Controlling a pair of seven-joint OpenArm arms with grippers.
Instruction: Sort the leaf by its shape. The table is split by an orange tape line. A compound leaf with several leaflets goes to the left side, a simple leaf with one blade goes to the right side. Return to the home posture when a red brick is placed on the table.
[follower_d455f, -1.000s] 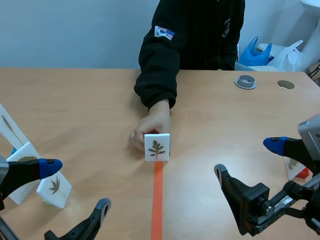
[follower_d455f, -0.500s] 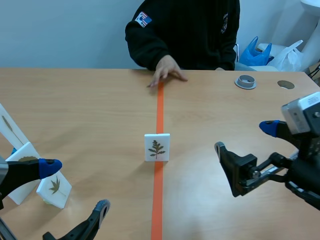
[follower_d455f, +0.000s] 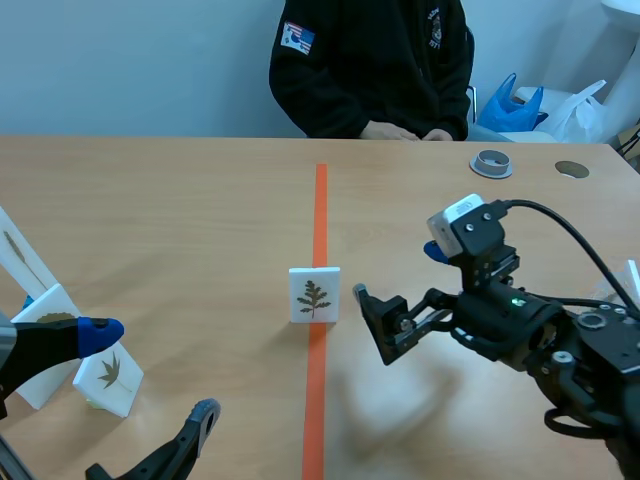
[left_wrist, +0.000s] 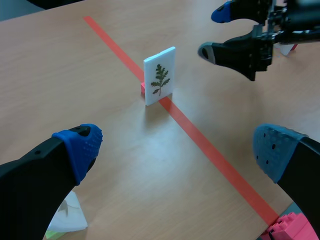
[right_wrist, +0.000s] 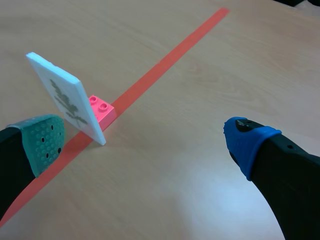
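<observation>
A white card with a compound leaf (follower_d455f: 314, 294) (left_wrist: 160, 75) (right_wrist: 65, 97) stands upright on the orange tape line (follower_d455f: 318, 330), propped by a pink brick (right_wrist: 102, 112) behind it. My right gripper (follower_d455f: 400, 285) (left_wrist: 219, 32) hangs open just right of the card, its fingers apart with nothing between them. In the right wrist view the card stands ahead of the gripper (right_wrist: 145, 137), near one finger. My left gripper (follower_d455f: 150, 375) (left_wrist: 175, 145) is open at the near left, well short of the card.
Other white leaf cards (follower_d455f: 108, 378) stand at the near left, and one (follower_d455f: 632, 280) at the right edge. A person in black (follower_d455f: 375, 65) sits across the table with hands at its far edge. A grey ring (follower_d455f: 491, 163) lies at the far right.
The person's hand let go of the card and drew back to the far edge. My right arm swung in leftward toward the card. The left arm stayed still.
</observation>
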